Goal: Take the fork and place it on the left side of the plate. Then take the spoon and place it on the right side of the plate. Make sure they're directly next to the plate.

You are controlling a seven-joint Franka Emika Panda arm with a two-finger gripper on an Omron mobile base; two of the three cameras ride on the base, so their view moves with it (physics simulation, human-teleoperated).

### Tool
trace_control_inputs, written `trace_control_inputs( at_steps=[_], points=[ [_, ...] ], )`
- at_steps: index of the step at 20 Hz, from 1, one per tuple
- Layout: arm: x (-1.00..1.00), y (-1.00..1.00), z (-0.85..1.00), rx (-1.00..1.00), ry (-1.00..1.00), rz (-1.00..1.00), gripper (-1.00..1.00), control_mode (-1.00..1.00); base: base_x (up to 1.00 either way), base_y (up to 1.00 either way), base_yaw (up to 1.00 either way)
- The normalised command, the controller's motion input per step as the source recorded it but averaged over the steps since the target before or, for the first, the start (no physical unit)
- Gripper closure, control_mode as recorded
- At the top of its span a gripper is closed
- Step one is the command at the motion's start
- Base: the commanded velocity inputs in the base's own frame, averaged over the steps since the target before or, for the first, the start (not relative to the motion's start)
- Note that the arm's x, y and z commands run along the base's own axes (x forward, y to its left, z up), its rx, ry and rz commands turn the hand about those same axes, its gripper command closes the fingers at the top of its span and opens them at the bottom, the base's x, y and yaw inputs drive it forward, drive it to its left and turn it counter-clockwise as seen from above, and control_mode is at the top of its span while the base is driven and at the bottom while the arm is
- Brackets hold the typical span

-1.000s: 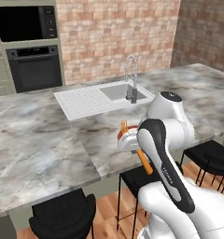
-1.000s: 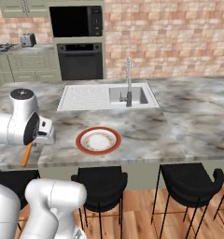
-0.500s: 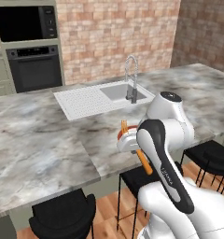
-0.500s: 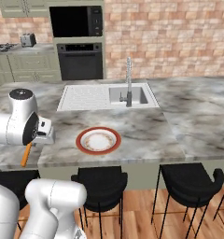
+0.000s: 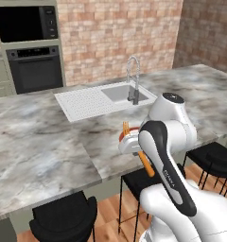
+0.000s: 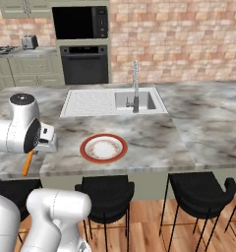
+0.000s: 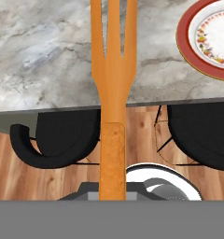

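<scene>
Left base view: the arm's white upper link covers most of the plate (image 5: 123, 135), leaving a sliver of red rim beside the orange fork (image 5: 146, 163). The fork's tines poke up just left of that rim and its handle hangs below the counter (image 5: 39, 146) edge. Bare marble runs wide to the plate's left.

Right base view: the plate (image 6: 103, 148) lies whole near the counter's front edge, in front of the sink (image 6: 134, 100). The fork (image 6: 28, 163) slants down from the hand, well left of the plate and over the counter's front lip. Open marble lies between hand and plate.

Hand view: the gripper (image 7: 113, 193) is clenched on the fork (image 7: 113, 88), whose handle runs up from the jaws; the tines reach over the marble past the counter edge. The plate (image 7: 188, 53) sits off to the upper right, apart from the fork. Black stools (image 7: 62, 137) show below the edge.
</scene>
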Motion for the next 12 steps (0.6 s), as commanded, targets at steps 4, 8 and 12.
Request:
trace_control_inputs(
  at_steps=[4, 8, 12],
  points=[
    [0.0, 0.0, 0.0, 0.0, 0.0, 0.0, 1.0, 1.0, 0.0, 0.0, 0.0],
    [0.0, 0.0, 0.0, 0.0, 0.0, 0.0, 1.0, -1.0, 0.0, 0.0, 0.0],
    [0.0, 0.0, 0.0, 0.0, 0.0, 0.0, 1.0, -1.0, 0.0, 0.0, 0.0]
  ],
)
